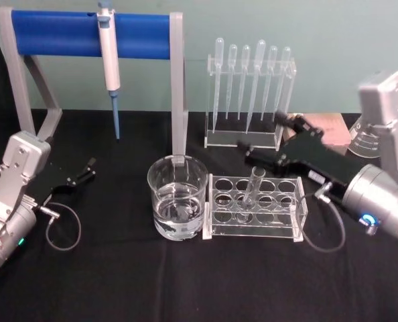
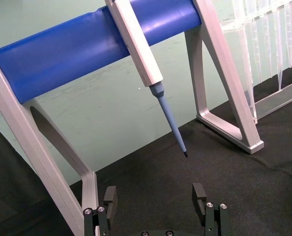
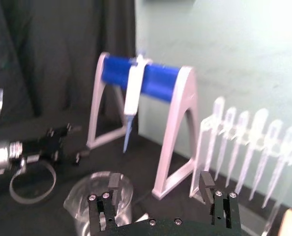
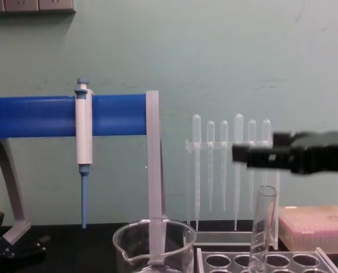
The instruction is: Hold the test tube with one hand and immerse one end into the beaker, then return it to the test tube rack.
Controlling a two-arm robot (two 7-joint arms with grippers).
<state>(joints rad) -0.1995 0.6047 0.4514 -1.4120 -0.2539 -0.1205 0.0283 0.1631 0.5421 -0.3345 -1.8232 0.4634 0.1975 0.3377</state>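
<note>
Test tube (image 1: 252,192) stands tilted in clear rack (image 1: 255,216), just right of beaker (image 1: 177,198) on table (image 1: 185,282). Right pincer (image 1: 266,141) spread, empty, above and behind rack. Left pincer (image 1: 87,169) spread, parked far left.

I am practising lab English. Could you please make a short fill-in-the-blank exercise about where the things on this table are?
1. The test tube stands in the clear ____.
2. The beaker holds clear ____.
3. The white-and-blue pipette hangs from the ____ bar.
4. The right gripper has its jaws ____, above and behind the test tube; the left gripper is parked on the table's left.

Missing words: rack; liquid; blue; open
</note>
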